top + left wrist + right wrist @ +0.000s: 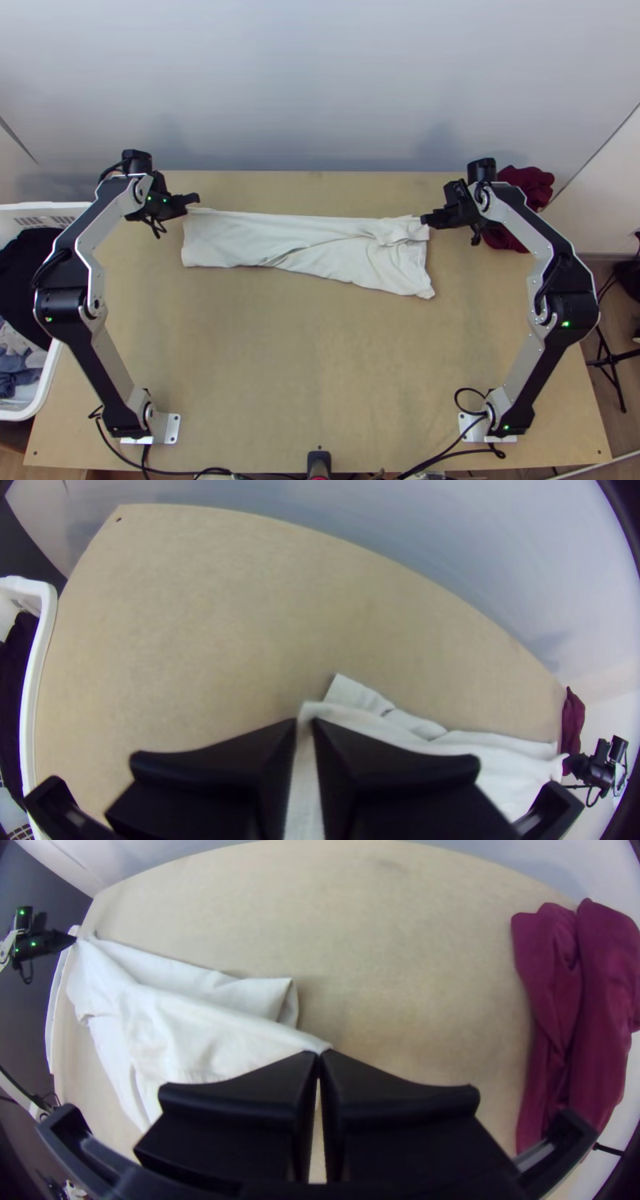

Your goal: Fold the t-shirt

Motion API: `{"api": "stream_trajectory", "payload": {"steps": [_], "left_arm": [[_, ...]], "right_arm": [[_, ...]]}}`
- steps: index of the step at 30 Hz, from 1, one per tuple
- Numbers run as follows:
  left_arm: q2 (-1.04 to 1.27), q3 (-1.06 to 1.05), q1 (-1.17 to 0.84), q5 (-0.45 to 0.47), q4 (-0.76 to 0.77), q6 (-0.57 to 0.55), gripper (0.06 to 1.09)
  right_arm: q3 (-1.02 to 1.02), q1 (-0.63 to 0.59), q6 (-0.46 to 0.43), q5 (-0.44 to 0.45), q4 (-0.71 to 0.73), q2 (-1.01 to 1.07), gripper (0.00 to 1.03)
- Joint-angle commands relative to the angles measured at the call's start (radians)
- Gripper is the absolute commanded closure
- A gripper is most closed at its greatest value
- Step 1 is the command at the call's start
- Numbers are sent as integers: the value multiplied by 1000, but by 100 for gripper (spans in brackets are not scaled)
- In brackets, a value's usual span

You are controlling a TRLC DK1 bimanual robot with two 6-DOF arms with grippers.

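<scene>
Top view: here's the white T-shirt (304,240), a long, creased strip across upper centre, part-folded, I'd say; shortening and squaring remain. Left wrist view, lower centre: my left tool (305,725) pinches one end. Right wrist view, lower centre: my right tool (319,1055) clamps the other.

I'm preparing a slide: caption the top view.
Left gripper and right gripper pinch opposite ends of a white t-shirt lying in a strip on a wooden table.
</scene>
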Motion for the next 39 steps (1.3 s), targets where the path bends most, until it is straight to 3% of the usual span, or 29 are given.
{"api": "stream_trajectory", "payload": {"steps": [1, 2, 3, 17, 27, 32, 39], "left_arm": [[52, 64, -12, -5, -66, -12, 12], [50, 65, -12, -6, -74, -5, 10], [45, 68, -12, -6, -86, 1, 10], [-93, -65, 82, 21, -134, 44, 10], [-37, -105, 75, 267, -84, -13, 10], [2, -82, 45, 314, -81, -47, 11], [18, -73, -4, 314, -64, -50, 11]], "right_arm": [[-1, 21, 5, 0, 11, 10, 54], [-1, 26, 11, -1, -3, -5, 20], [4, 31, 14, 0, -3, -18, 1], [-144, -41, 42, -4, -83, -401, 3], [-280, 87, 120, -21, -118, -688, 3], [-320, 95, 133, -21, -130, -717, 3], [-352, 95, 148, -21, -132, -746, 3]]}}
